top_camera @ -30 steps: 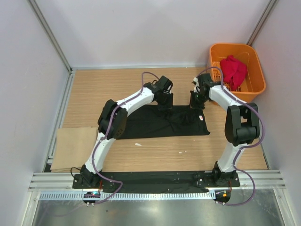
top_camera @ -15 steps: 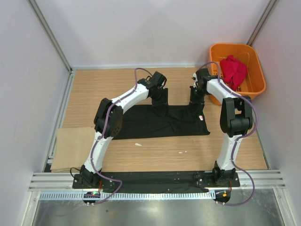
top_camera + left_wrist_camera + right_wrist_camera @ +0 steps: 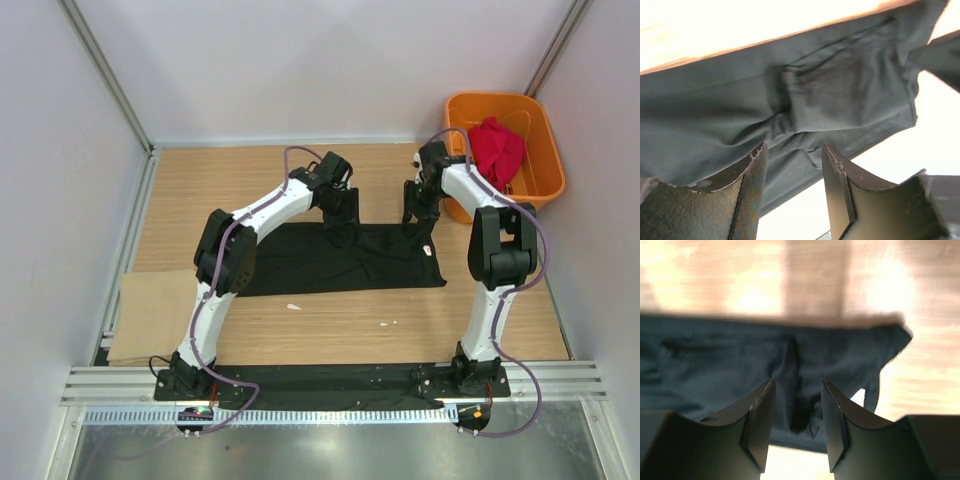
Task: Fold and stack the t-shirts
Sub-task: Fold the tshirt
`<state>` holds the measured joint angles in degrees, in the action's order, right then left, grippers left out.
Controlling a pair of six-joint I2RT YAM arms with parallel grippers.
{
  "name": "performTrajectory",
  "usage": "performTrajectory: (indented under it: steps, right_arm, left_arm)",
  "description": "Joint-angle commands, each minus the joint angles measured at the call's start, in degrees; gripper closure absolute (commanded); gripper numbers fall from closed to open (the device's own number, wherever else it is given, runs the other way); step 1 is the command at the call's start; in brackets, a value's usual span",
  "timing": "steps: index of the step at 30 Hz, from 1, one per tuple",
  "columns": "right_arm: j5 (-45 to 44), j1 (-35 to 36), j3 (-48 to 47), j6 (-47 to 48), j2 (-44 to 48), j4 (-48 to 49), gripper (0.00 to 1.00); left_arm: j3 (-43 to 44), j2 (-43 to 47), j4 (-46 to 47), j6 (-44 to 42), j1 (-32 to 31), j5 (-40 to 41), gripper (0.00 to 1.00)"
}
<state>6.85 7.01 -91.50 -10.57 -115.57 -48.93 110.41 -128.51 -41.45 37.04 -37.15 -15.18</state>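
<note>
The black t-shirt lies flat on the wooden table as a long folded strip. My left gripper hangs over its far edge, near the middle, jaws open. In the left wrist view the open left gripper has only wrinkled black t-shirt beyond it, nothing pinched. My right gripper stands over the far right part of the strip, also open. The right wrist view has the right gripper apart above the black t-shirt. The red t-shirt lies crumpled in the basket.
An orange slotted basket stands at the back right corner, close to my right arm. A tan cardboard sheet lies at the front left. Small white scraps lie on the wood in front of the black strip.
Both grippers have opened and let go of the black t-shirt's far edge. The cloth now rests flat on the table. The left wrist has shifted slightly left.
</note>
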Motion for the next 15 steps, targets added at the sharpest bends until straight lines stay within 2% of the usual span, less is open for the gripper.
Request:
performTrajectory:
  steps: [1, 6, 12, 15]
  right_arm:
    - [3.24, -0.06, 3.16, 0.82, 8.42, -0.12, 0.52]
    - [8.79, -0.06, 12.31, -0.5, 11.68, 5.24, 0.51]
    - [7.65, -0.06, 16.18, -0.24, 12.82, 6.03, 0.51]
    - [6.78, -0.06, 17.41, -0.42, 12.91, 6.04, 0.52]
  left_arm:
    - [-0.28, 0.37, 4.01, 0.05, -0.21, -5.91, 0.51]
    - [0.24, -1.74, 5.86, 0.32, -0.21, -8.46, 0.5]
    - [0.51, -4.99, 6.12, 2.34, -0.3, -11.8, 0.51]
    - [0.59, -5.87, 6.12, 2.6, -0.38, -12.33, 0.57]
